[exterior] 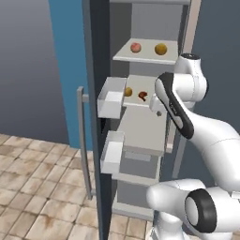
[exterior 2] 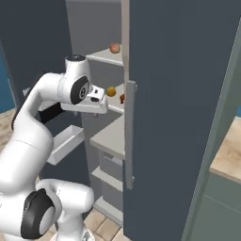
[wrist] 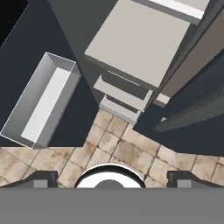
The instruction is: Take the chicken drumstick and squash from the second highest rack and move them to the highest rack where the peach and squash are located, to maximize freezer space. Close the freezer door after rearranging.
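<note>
On the highest rack (exterior: pixel 146 57) lie a peach (exterior: pixel 135 47) and a yellow squash (exterior: pixel 161 48); the peach (exterior 2: pixel 115 48) is also in the right base view. One rack down sit a second squash (exterior: pixel 128 91) and the brown chicken drumstick (exterior: pixel 143 95), seen from the right as squash (exterior 2: pixel 110 91) and drumstick (exterior 2: pixel 122 98). My gripper (exterior 2: pixel 97 111) hangs in front of that second rack, pointing down, a little short of the food. In the hand view its fingertips (wrist: pixel 41 178) stand far apart over the floor, so the gripper (wrist: pixel 111 180) is open and holds nothing.
The freezer door (exterior: pixel 96 70) stands open at the left, carrying two pale bins (exterior: pixel 111 97) (exterior: pixel 112 151) and a grey handle (exterior: pixel 83 140). A wide grey shelf (exterior: pixel 143 129) juts out below my hand. A dark closed door (exterior 2: pixel 179 117) with a handle (exterior 2: pixel 129 132) borders the right.
</note>
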